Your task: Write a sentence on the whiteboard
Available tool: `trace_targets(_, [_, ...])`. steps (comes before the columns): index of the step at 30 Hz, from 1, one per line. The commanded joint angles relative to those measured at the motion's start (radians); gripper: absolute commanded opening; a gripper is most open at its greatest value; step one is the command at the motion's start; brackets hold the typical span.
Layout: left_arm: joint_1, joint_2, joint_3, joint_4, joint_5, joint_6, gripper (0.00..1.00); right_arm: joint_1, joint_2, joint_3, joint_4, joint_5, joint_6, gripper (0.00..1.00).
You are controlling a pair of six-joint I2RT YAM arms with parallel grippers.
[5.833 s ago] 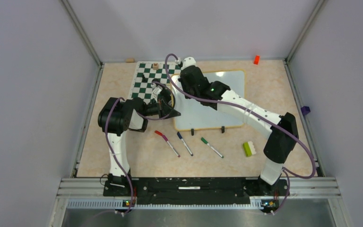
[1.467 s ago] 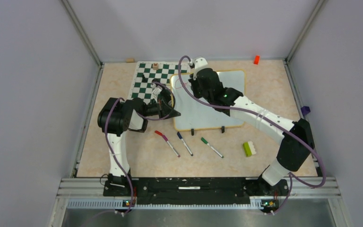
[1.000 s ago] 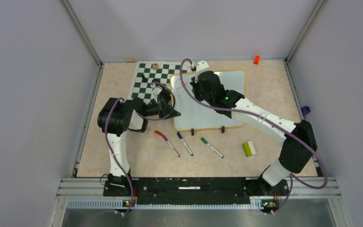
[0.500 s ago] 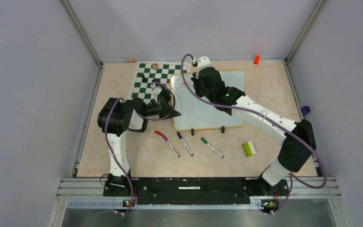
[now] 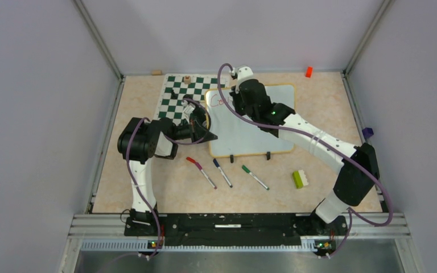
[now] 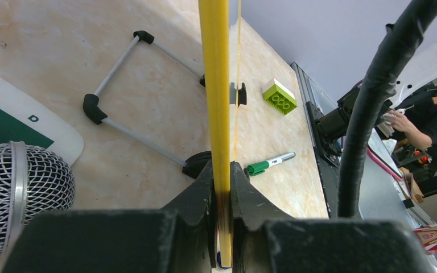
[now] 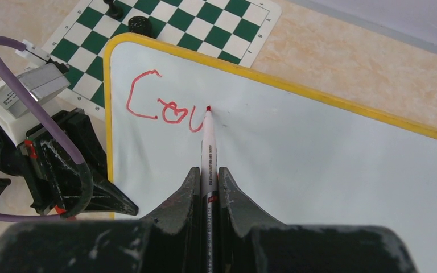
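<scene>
The whiteboard [image 5: 244, 133], white with a yellow rim [image 7: 273, 82], lies at the table's far middle. My right gripper [image 7: 207, 170] is shut on a red marker [image 7: 208, 142] whose tip touches the board. Red letters "Cou" [image 7: 162, 108] stand near the board's top left corner; they also show in the top view [image 5: 219, 101]. My left gripper [image 6: 222, 170] is shut on the board's yellow rim [image 6: 216, 85] at its left edge, also seen from the top [image 5: 205, 133].
A green-and-white chessboard mat [image 5: 179, 96] with a few pieces lies left of the board. Red [image 5: 200, 172], blue [image 5: 222, 172] and green [image 5: 255, 177] markers lie in front. A green-and-white brick [image 5: 300, 178], an orange block [image 5: 308, 71] and a purple piece [image 5: 367, 132] lie to the right.
The right arm has moved rightward along the top of the board with the marker, and red letters have appeared there. The left arm has stayed still on the rim.
</scene>
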State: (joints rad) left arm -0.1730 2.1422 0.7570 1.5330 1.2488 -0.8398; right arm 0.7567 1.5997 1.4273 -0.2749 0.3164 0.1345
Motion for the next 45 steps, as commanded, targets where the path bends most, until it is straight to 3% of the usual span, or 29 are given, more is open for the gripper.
trace_targets(1, [-0.005,-0.021,-0.016,0.084,0.013,0.073,0.04,-0.015,-0.025,-0.011,-0.026,-0.011,0.01,0.0])
trace_targets(14, [-0.005,-0.022,-0.014,0.086,0.013,0.073,0.04,-0.016,-0.065,-0.054,-0.047,-0.006,0.011,0.0])
trace_targets(27, [-0.005,-0.022,-0.016,0.085,0.014,0.073,0.04,-0.016,-0.115,0.011,-0.076,-0.063,0.005,0.0])
trace_targets(45, [-0.005,-0.027,-0.018,0.085,0.013,0.074,0.04,-0.028,-0.027,0.06,-0.048,-0.017,-0.014,0.0])
